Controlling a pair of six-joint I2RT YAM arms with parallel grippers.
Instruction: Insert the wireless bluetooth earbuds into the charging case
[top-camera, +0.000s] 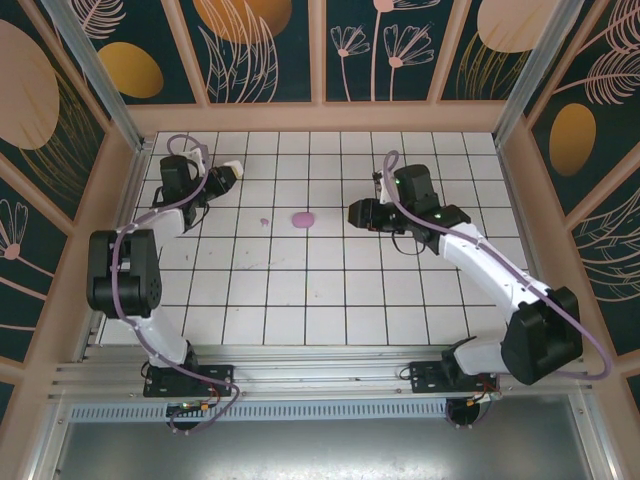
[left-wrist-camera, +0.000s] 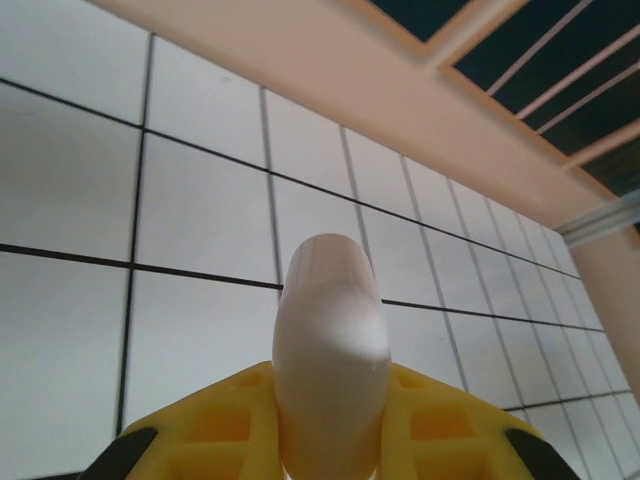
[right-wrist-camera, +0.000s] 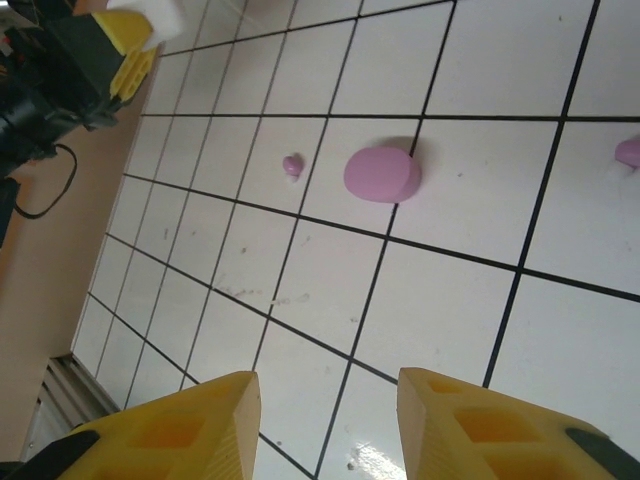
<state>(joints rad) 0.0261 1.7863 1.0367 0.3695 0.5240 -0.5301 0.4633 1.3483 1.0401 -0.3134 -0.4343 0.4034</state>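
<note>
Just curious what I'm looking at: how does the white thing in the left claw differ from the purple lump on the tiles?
The white piece is clamped in the left gripper; the purple piece lies loose on the tiled table, ahead of the open right gripper. In colour, the held piece is white, the loose one pale purple. Both look smooth and rounded.

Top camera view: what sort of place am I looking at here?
Probably a robot test booth, not a home. The left arm and right arm are bolted to a metal rail at the edge of a white tiled table, and leaf-patterned panels in a wooden frame wall it in.
</note>
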